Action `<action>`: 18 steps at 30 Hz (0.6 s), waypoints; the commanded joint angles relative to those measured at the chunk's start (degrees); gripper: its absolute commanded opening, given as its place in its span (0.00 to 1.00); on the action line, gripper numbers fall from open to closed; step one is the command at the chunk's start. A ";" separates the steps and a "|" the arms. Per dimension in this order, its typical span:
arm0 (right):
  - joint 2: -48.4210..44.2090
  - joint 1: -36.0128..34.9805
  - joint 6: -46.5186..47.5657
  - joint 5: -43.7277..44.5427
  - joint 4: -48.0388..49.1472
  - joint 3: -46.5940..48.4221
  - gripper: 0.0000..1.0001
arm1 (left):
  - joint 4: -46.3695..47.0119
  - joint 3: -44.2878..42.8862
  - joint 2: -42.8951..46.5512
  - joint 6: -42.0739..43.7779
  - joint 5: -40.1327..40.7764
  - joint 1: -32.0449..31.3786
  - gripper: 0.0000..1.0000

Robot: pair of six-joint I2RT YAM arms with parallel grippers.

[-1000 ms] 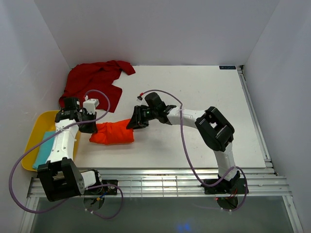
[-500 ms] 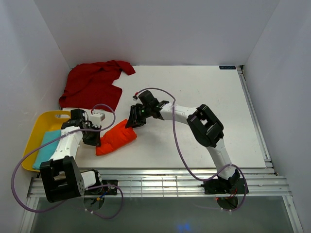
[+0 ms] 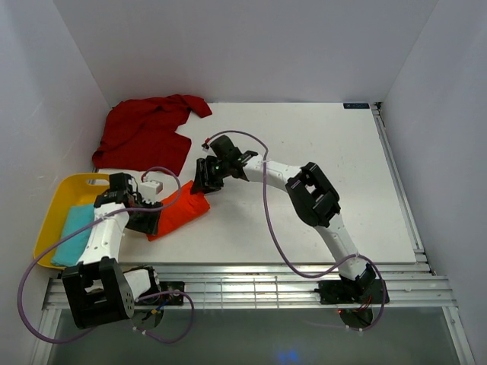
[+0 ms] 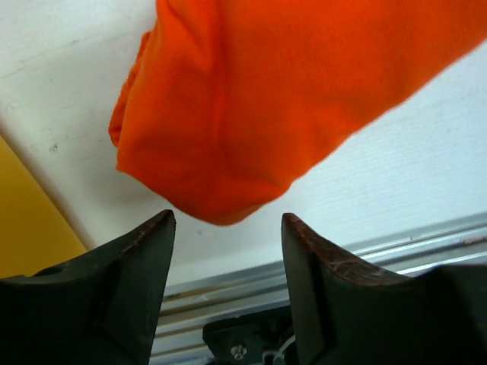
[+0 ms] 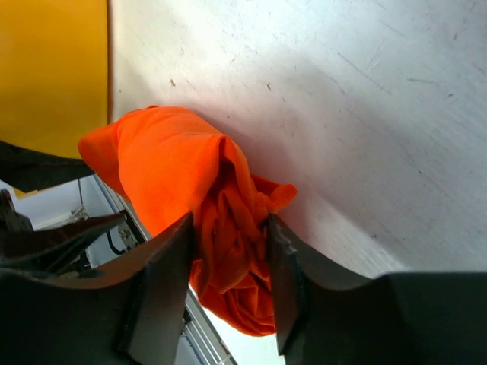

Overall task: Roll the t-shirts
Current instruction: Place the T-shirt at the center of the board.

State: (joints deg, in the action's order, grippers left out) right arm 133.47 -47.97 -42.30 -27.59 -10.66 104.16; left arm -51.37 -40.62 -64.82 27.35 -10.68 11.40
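Left hand (image 4: 227, 215) released, jaws apart just off rolled orange-red t-shirt (image 3: 181, 211) end, by table (image 3: 327, 160) front-left edge; right hand (image 5: 228, 220) straddles other end, grip: cannot tell.

the orange-red t-shirt (image 3: 179, 213) is soft, matt, fine-knit cloth; the crimson t-shirt (image 3: 144, 133) is matt, crumpled cloth. the yellow tub (image 3: 61, 194) is smooth plastic. the white table (image 3: 319, 152) is matt and finely scratched. the left gripper (image 4: 226, 219) has matt black plastic fingers (image 4: 137, 274) with scuffed tips.

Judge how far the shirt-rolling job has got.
Done: the bright orange-red cloth t-shirt lies rolled on the white table. In hand: the right gripper straddles one end; the left gripper hangs open beside the other. Left: the dark crimson cloth t-shirt lies crumpled, unrolled.
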 commanded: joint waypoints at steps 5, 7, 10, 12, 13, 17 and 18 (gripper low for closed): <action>-0.23 1.03 3.02 1.66 -2.53 5.70 0.67 | -6.46 -11.83 3.12 4.89 -3.72 -0.15 0.71; -0.49 1.56 3.28 1.93 -3.05 6.40 0.71 | -6.63 -16.39 2.42 5.43 -6.53 -0.15 0.76; -1.19 2.35 3.46 2.11 -3.41 7.20 0.75 | -5.94 -20.10 0.14 6.31 -11.20 -0.85 0.98; -2.42 3.05 3.72 2.28 -3.41 6.76 0.76 | -4.97 -20.64 -1.44 5.70 -9.03 -2.25 0.98; -3.03 3.31 4.16 2.46 -3.41 6.50 0.76 | -4.01 -20.81 -3.19 5.52 -6.92 -4.69 0.98; -6.37 4.63 5.91 3.95 -4.20 3.95 0.76 | -0.93 -20.29 -6.80 6.92 1.89 -12.96 0.98; -8.03 5.33 6.18 4.04 -4.11 2.99 0.76 | 0.12 -20.46 -7.60 7.01 0.41 -13.07 0.98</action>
State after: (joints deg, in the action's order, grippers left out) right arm 132.86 -44.07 -38.37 -24.77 -14.24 108.40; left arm -54.13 -60.88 -70.78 32.88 -12.45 1.37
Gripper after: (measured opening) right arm 0.763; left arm 0.975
